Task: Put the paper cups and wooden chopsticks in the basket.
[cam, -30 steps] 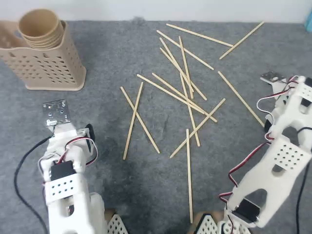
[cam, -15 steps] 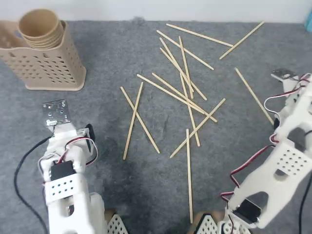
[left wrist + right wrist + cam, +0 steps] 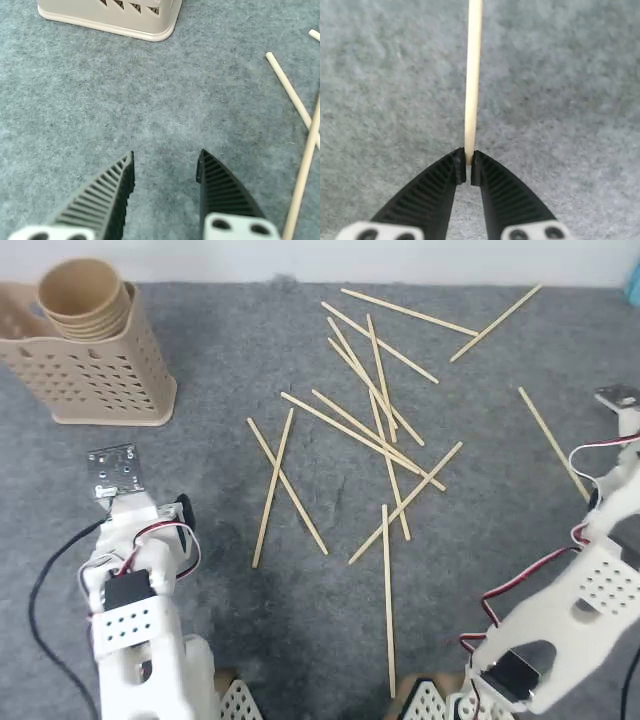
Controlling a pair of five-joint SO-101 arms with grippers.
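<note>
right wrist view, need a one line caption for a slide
The right gripper, its fingers shut on one end of a wooden chopstick, against the grey mat.

Grey felt-like mat [image 3: 220, 620] runs from the bottom of the high view up to a pale strip [image 3: 300, 260] along the top edge. Strip is smooth, off-white; wall or bare tabletop, can't tell. Teal obj. [image 3: 635, 282] at far upper right, cut off by the frame. Light even, shadows soft & faint.
</note>
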